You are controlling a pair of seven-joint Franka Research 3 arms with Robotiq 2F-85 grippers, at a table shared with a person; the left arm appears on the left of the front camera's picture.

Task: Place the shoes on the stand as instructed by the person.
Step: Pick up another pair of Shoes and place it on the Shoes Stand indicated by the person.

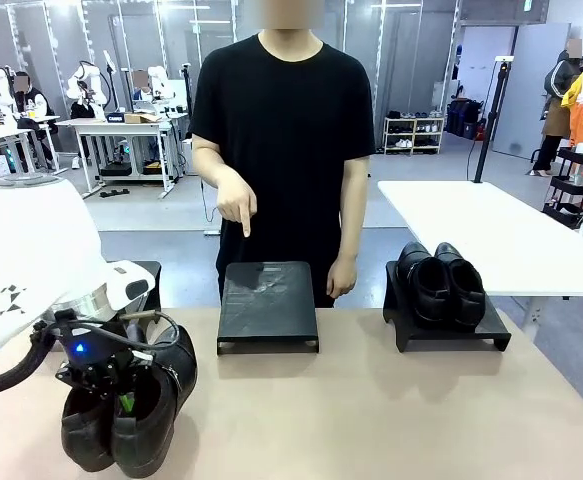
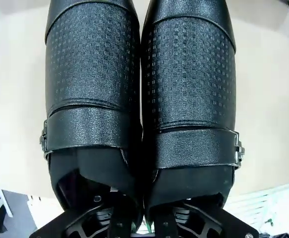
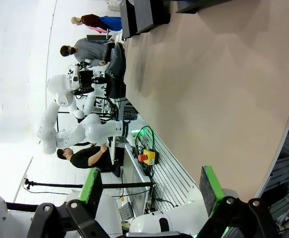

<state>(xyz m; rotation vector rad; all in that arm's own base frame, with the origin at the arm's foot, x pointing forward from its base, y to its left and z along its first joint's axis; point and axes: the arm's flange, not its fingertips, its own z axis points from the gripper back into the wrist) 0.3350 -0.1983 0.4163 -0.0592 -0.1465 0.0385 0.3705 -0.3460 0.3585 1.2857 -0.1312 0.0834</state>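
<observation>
My left gripper [image 1: 123,398] is shut on the pair of buckle-strap black shoes [image 1: 131,415] at the table's near left, its fingers pinching the two inner walls together. In the left wrist view the two shoes [image 2: 142,99] lie side by side, toes away from me, over the beige table. The person [image 1: 283,110] stands at the far side and points a finger [image 1: 245,225] down at the empty middle stand [image 1: 268,305]. The other pair of shoes [image 1: 441,282] sits on the right stand [image 1: 451,335]. My right gripper [image 3: 151,191] is open, off the table's edge, holding nothing.
A third black stand [image 1: 149,272] is partly hidden behind my left arm [image 1: 31,250]. The beige table [image 1: 371,410] has free room in front of the stands. A white table [image 1: 491,230] stands at the back right.
</observation>
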